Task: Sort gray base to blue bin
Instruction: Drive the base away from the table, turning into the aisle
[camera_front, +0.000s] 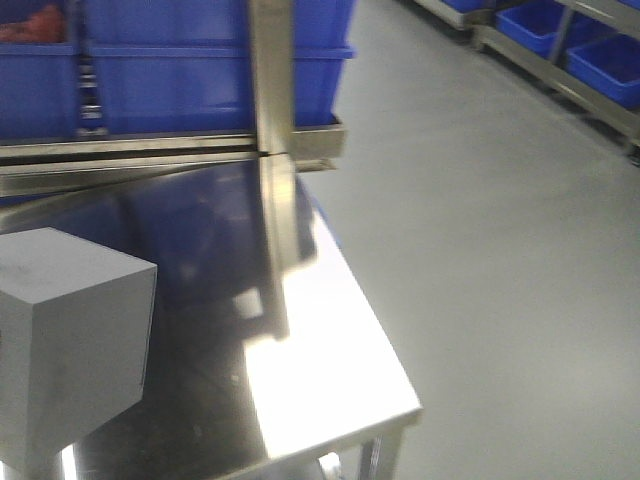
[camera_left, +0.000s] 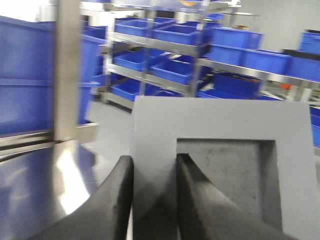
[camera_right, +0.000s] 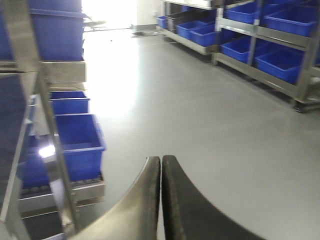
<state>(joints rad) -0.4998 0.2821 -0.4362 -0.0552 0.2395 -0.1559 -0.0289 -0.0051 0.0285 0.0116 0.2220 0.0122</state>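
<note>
The gray base (camera_front: 70, 340) shows at the lower left of the front view, held above the shiny steel table (camera_front: 330, 360). In the left wrist view my left gripper (camera_left: 154, 162) is shut on the gray base (camera_left: 220, 125): one finger lies outside its wall, the other inside the darker square recess (camera_left: 235, 175). Blue bins (camera_front: 190, 70) stand on the steel rack behind the table. My right gripper (camera_right: 161, 162) is shut and empty, hanging over the grey floor beside the rack.
A steel upright post (camera_front: 270, 110) rises at the table's back edge. More blue bins fill shelving racks (camera_left: 190, 45) across the aisle and at the right (camera_right: 280, 55). Open grey floor (camera_front: 500, 220) lies right of the table.
</note>
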